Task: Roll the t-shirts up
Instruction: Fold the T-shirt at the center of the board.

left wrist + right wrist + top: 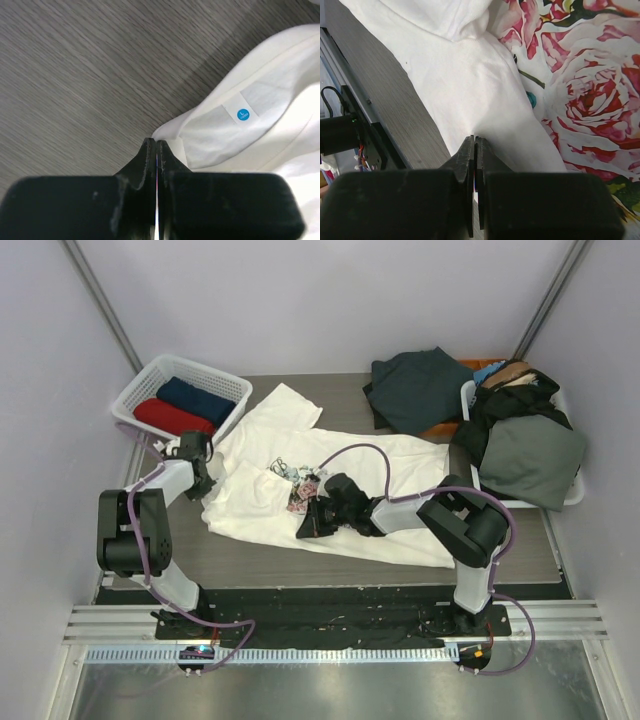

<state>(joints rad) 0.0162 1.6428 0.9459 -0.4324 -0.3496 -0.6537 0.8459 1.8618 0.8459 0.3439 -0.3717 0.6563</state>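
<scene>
Cream rose-print t-shirt (260,435) lies spread on the bench (250,555), light and limp, bunches easily; left pincer (156,142) closed on its collar-side edge, right pincer (474,140) closed on fabric beside the print, so I'd grip edges, not mid-panel.

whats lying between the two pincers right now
Only the cream t-shirt: a bunched white fold spans from the left pincer to the right pincer, seen in the top view.

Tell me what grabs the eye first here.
The cream-white t-shirt with its rose print sprawls across mid-table, the left gripper pinching its left edge and the right gripper pinching fabric beside the print. A white basket far left holds a rolled red shirt and navy shirt.
</scene>
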